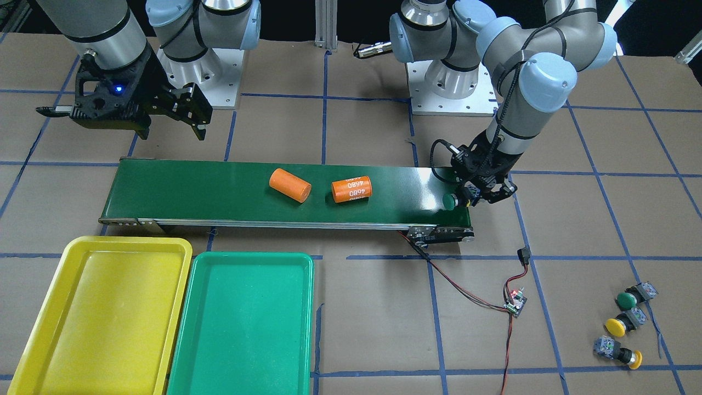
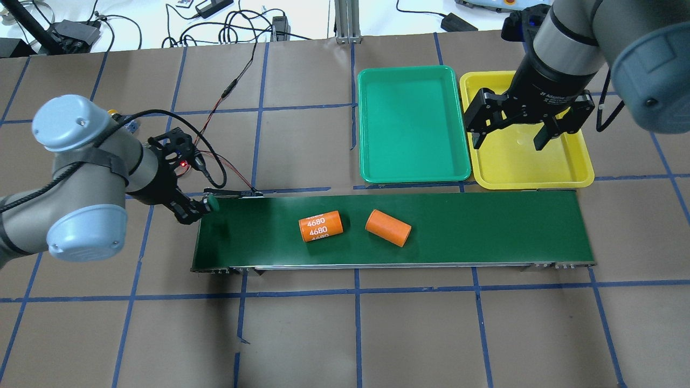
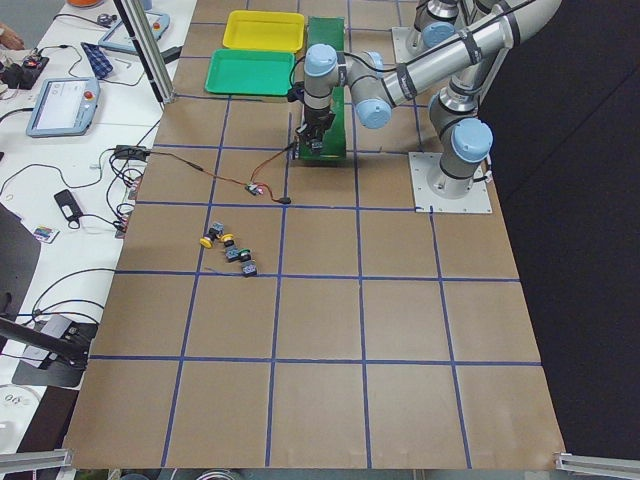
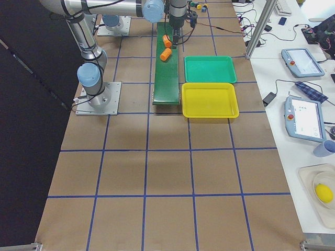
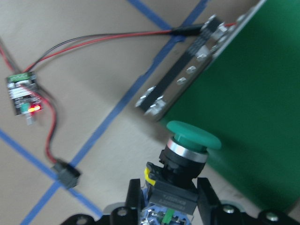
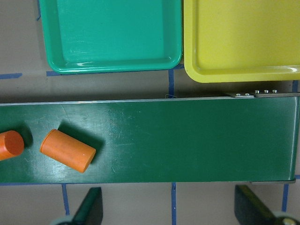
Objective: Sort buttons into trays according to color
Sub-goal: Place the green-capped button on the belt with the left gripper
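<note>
My left gripper [image 2: 198, 209] is shut on the black body of a green-capped button [image 2: 212, 202] and holds it at the left end of the conveyor belt [image 2: 474, 226]. In the left wrist view the green cap [image 5: 193, 135] overhangs the belt's edge. Three more buttons lie on the paper: one green [image 1: 630, 297] and two yellow [image 1: 621, 323] [image 1: 621, 352]. My right gripper [image 2: 511, 139] is open and empty above the belt. The green tray [image 2: 412, 124] lies beside the yellow one. Both trays are empty.
Two orange cylinders [image 2: 321, 226] [image 2: 388, 228] lie on the belt's middle. A small controller board [image 1: 515, 302] with red and black wires lies on the paper near the belt's left end. The bases of both arms stand behind the belt.
</note>
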Available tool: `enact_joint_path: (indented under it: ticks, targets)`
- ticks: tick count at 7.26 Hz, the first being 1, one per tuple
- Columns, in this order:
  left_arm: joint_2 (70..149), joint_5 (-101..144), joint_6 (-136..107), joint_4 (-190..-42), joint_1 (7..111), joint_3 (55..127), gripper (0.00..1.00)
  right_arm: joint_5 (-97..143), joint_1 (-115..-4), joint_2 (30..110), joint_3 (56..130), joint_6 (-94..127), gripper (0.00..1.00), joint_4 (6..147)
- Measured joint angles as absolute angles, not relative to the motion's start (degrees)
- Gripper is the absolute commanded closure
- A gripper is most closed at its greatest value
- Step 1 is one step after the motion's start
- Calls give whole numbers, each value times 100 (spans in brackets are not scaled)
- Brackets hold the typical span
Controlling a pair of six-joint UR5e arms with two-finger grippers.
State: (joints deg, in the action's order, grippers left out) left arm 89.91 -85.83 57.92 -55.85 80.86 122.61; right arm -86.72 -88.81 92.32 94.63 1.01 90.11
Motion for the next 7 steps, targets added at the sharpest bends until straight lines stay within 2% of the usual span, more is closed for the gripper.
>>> enact_joint_path:
  ticks: [2, 4, 6, 7]
  targets:
    - [9011, -8507, 5454, -5616, 8453, 12296, 0, -8722, -8878, 9229, 9466, 103, 0, 9011]
    - [9063, -8530, 5526, -5629, 8314, 12138, 0, -8732, -8877, 9229, 9461, 105, 0, 9011]
    - [9462, -8576, 6155, -5712, 7364, 11487, 0, -8737, -8877, 9228, 9458, 106, 0, 9011]
    - [9878, -8584, 6550, -5821, 6891, 10931, 0, -8739, -8877, 9228, 9458, 106, 0, 9015]
